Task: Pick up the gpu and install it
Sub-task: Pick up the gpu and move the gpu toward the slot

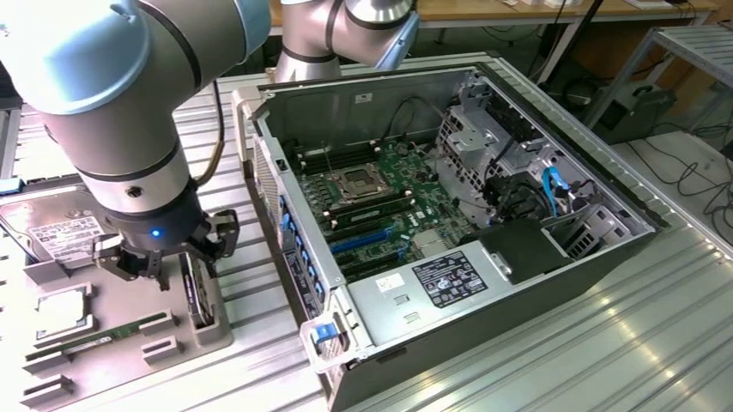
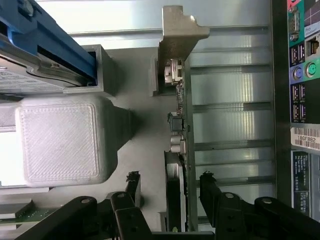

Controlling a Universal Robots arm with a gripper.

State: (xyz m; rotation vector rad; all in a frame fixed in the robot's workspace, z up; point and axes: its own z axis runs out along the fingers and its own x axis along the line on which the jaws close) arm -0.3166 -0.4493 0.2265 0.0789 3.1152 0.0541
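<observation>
Gripper (image 1: 172, 262) spread wide and empty, straddling the upright gpu (image 2: 180, 145), exterior view's lower left. Light, stiff, fragile; probably best pinched across its board faces.

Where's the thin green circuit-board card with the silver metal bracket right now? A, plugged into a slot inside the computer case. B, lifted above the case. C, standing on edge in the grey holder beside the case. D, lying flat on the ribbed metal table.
C: the thin green circuit-board card stands on edge in the grey holder, with the black fingers open on either side, not touching it.
</observation>
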